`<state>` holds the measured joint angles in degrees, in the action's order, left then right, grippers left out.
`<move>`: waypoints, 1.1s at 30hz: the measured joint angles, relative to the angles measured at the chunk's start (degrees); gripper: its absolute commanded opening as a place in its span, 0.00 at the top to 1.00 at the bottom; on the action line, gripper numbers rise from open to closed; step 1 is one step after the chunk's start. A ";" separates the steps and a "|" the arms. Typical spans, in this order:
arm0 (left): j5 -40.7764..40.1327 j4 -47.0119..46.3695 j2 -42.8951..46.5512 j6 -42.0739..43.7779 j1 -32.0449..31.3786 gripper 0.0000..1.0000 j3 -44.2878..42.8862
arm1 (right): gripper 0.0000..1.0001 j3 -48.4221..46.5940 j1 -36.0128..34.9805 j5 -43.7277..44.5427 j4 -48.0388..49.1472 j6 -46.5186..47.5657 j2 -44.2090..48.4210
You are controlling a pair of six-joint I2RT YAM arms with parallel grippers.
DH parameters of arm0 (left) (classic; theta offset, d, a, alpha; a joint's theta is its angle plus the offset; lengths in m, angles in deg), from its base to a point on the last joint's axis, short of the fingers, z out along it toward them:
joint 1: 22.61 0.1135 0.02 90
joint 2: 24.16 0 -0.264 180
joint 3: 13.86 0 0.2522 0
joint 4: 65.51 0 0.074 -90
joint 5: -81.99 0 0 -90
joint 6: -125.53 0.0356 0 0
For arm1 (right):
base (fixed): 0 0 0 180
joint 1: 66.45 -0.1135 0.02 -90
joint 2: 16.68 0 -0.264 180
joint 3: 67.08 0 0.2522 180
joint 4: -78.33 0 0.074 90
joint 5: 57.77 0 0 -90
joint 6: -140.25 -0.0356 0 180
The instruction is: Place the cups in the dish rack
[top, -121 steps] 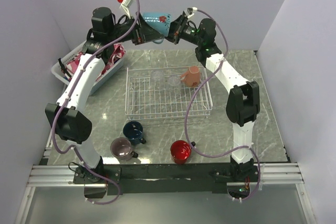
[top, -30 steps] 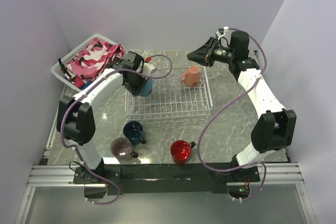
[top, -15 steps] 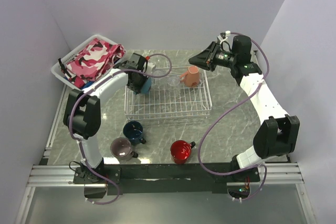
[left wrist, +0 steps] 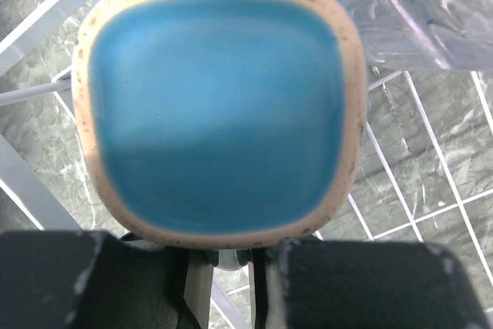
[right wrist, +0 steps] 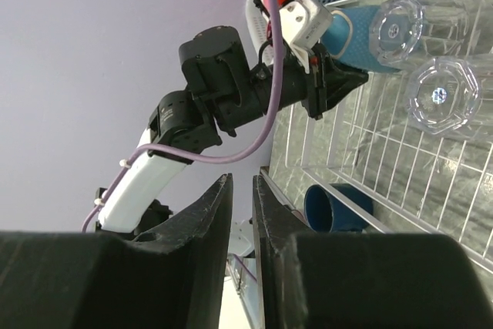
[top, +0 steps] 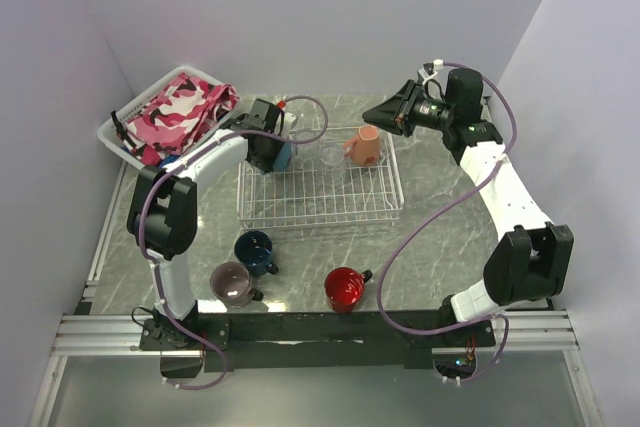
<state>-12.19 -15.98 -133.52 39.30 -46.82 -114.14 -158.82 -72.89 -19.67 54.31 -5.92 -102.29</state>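
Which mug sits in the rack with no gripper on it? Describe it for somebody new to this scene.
Find the white wire dish rack in the middle of the table and follow its far side to the right corner: the salmon mug is there. The glasses to its left are clear, and the blue mug at the far left corner is in the left gripper.

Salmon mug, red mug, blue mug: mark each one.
salmon mug [top: 366, 147], top view, its body.
red mug [top: 343, 289], top view, its centre.
blue mug [left wrist: 219, 105], left wrist view, its base.
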 measured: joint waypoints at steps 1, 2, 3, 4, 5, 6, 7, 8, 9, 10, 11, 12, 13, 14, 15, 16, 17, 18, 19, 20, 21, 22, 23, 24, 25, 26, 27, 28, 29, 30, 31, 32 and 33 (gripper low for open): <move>0.02 0.02 0.00 0.00 0.00 0.58 0.00 | 0.75 0.13 0.07 0.00 -0.04 0.09 0.11; 0.04 0.02 0.00 0.02 0.00 0.54 0.00 | 0.75 0.31 0.11 0.00 -0.04 0.11 0.22; -0.04 0.17 0.00 0.13 0.00 0.52 0.00 | 0.75 0.46 0.11 -0.02 -0.11 0.11 0.26; -0.15 0.83 -0.13 0.26 0.02 0.47 0.11 | 0.75 0.55 0.11 0.00 -0.13 0.09 0.26; -0.24 1.60 -0.33 0.31 0.02 0.45 0.31 | 0.75 0.57 0.11 0.00 -0.13 0.09 0.26; -0.28 2.10 -0.50 0.37 0.02 0.41 0.66 | 0.75 0.59 0.11 -0.02 -0.11 0.09 0.26; -0.44 2.69 -0.74 0.37 0.02 0.36 1.03 | 0.75 0.57 0.11 -0.02 -0.09 0.09 0.26; -0.59 3.08 -0.96 0.28 0.09 0.34 1.25 | 0.75 0.57 0.11 -0.02 -0.09 0.09 0.26; -0.24 2.97 -1.11 0.04 0.11 0.33 1.31 | 0.75 0.59 0.11 -0.02 -0.09 0.09 0.26; -0.66 3.04 -1.16 0.20 0.02 0.29 1.31 | 0.75 0.59 0.13 0.00 -0.09 0.09 0.26; -0.76 3.15 -1.16 0.35 -0.07 0.27 1.31 | 0.75 0.59 0.13 -0.02 -0.11 0.09 0.26; -0.81 3.17 -1.16 0.42 -0.11 0.25 1.20 | 0.75 0.57 0.13 -0.02 -0.09 0.09 0.26; -0.81 3.17 -1.16 0.50 -0.11 0.22 1.03 | 0.75 0.59 0.13 -0.02 -0.09 0.09 0.26; -0.46 3.23 -1.16 0.22 -0.13 0.22 0.57 | 0.75 0.59 0.13 -0.02 -0.11 0.09 0.26; -0.13 3.43 -1.16 0.07 -0.13 0.21 0.26 | 0.75 0.59 0.13 -0.02 -0.11 0.09 0.26; 0.13 4.07 -1.16 0.00 -0.09 0.21 -0.09 | 0.75 0.59 0.13 -0.02 -0.11 0.11 0.26; 0.46 5.11 -1.16 -0.02 0.00 0.20 -0.81 | 0.75 0.59 0.13 0.00 -0.15 0.17 0.26; 1.38 6.23 -1.27 -0.20 0.09 0.20 -1.90 | 0.75 0.59 0.13 0.02 -0.28 0.37 0.26; 2.56 7.21 -1.55 -0.50 0.15 0.20 -3.43 | 0.74 0.57 0.13 0.11 -0.55 0.63 0.26; 3.58 8.39 -1.90 -0.66 0.13 0.20 -5.27 | 0.74 0.57 0.13 0.22 -1.07 1.03 0.26; 4.31 9.57 -2.21 -0.55 0.11 0.19 -7.50 | 0.73 0.55 0.13 0.37 -1.88 1.81 0.28; 5.35 10.75 -2.27 -0.52 0.20 0.19 -10.29 | 0.73 0.50 0.13 0.68 -2.73 2.60 0.28; 6.16 11.65 -2.23 -0.52 0.44 0.18 -12.44 | 0.72 0.48 0.11 1.18 -3.80 3.54 0.33; 7.08 12.59 -2.10 -0.59 0.66 0.18 -15.08 | 0.72 0.44 0.09 1.70 -5.22 4.83 0.44; 8.44 12.96 -1.73 -0.59 0.96 0.17 -17.57 | 0.69 0.39 0.07 2.29 -6.75 6.23 0.55; 10.01 13.00 -0.94 -0.63 1.31 0.17 -19.34 | 0.67 0.22 -0.15 3.34 -9.14 7.89 0.76; 11.30 13.03 0.07 -0.68 1.64 0.16 -20.50 | 0.66 -0.11 -0.35 4.48 -12.00 9.99 0.96; 12.66 13.07 1.38 -0.92 2.01 0.16 -21.31 | 0.64 -0.90 -0.74 5.86 -15.37 12.31 0.98; 14.03 13.40 2.89 -1.05 2.36 0.16 -22.03 | 0.62 -1.55 -1.09 6.97 -17.62 14.01 0.98; 15.10 13.84 4.11 -1.29 2.62 0.15 -22.69 | 0.59 -2.64 -1.90 8.92 -21.05 16.59 0.98; 16.46 14.32 5.64 -1.49 2.97 0.16 -23.47 | 0.53 -3.43 -2.82 10.38 -23.21 18.32 0.98; 17.66 14.73 6.97 -1.60 3.39 0.16 -24.11 | 0.52 -4.42 -4.17 12.57 -25.86 20.50 1.01; 18.88 14.97 8.33 -1.75 3.85 0.16 -24.61 | 0.51 -5.51 -5.92 14.88 -28.72 22.64 1.01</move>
<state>6.69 -1.01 -125.19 37.55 -42.97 -138.75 -164.33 -78.81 -4.79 25.59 16.73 -101.28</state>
